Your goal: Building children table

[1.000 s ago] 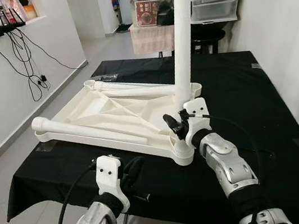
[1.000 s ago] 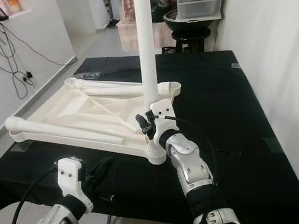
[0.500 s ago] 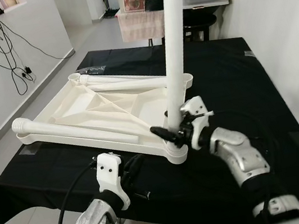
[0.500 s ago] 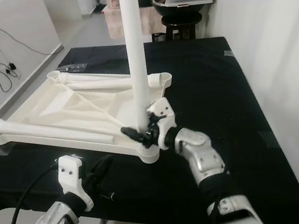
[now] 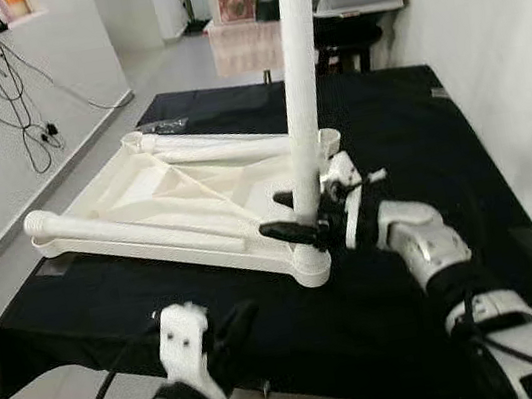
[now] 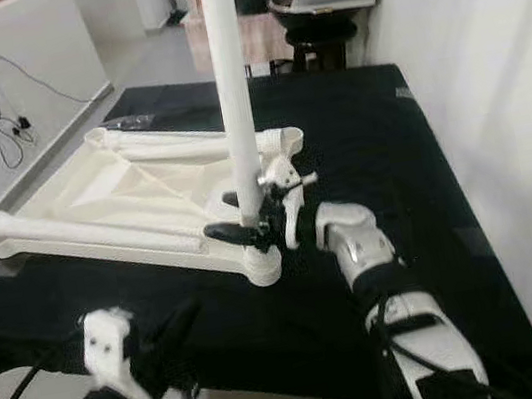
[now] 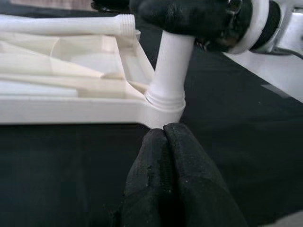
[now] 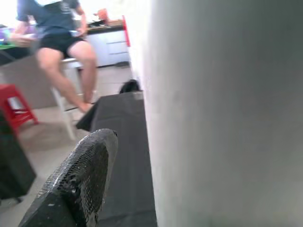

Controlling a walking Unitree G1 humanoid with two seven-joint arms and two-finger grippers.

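Right hand (image 5: 294, 213) is open around the upright leg (image 5: 299, 73) near its base, with it standing in the near corner socket of the upturned kids' table top (image 5: 168, 190), which is lying on the black tabletop (image 5: 418, 135). Left hand (image 7: 165, 156), fingers pressed together, is hovering low by that corner. Next, prob: twist leg fully home w/o tilting, then grab a loose leg (image 5: 140, 235). No readable labels.

a pale white leg (image 8: 222, 113) stands close against the lens, one black finger (image 8: 78, 182) beside it (dimpled rubber). beyond, black tablecloth (image 8: 118, 123), a red stool (image 8: 14, 111), a seated person (image 8: 61, 47).
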